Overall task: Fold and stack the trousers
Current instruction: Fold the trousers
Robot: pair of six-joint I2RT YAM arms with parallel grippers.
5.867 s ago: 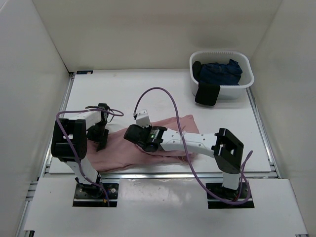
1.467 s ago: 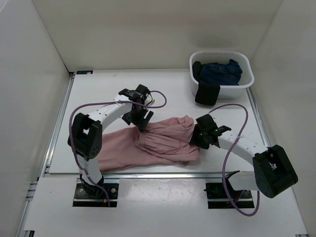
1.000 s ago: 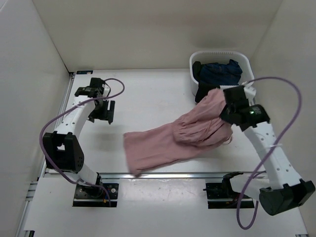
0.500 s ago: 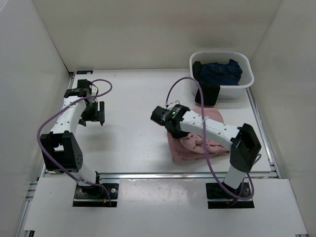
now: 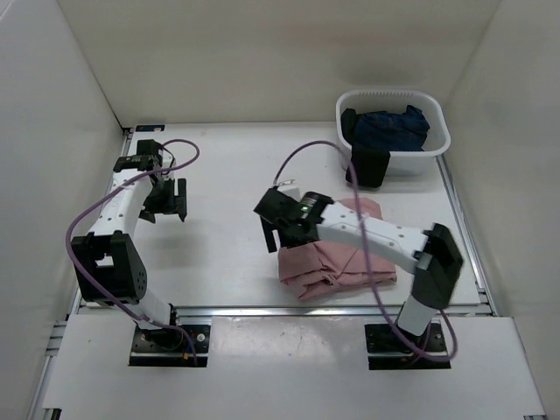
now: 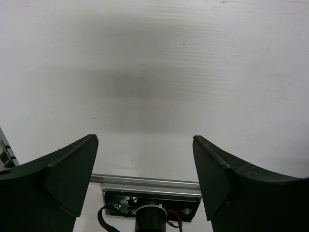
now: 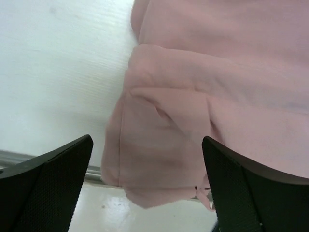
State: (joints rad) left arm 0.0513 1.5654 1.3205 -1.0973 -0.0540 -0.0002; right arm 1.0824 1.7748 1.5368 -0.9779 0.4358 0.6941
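The dusty-pink trousers (image 5: 337, 254) lie folded in a compact bundle on the table near its front edge, right of centre. My right gripper (image 5: 278, 234) hovers over the bundle's left end, open, with nothing between its fingers. In the right wrist view the pink fabric (image 7: 193, 116) lies below the spread jaws, its folded edge hanging toward the table's front rail. My left gripper (image 5: 171, 203) stands open at the far left over bare table, well apart from the trousers. The left wrist view shows white table, the metal rail and a black base plate between its fingers (image 6: 63, 179).
A white tub (image 5: 394, 131) at the back right holds a dark navy garment (image 5: 389, 127), and a black cloth (image 5: 367, 166) hangs over its front rim. White walls close in the table on three sides. A metal rail (image 5: 262, 309) runs along the front edge.
The right gripper carried the trousers over to the right and laid them folded onto themselves, then opened and let go. The left arm drew back to the far left.
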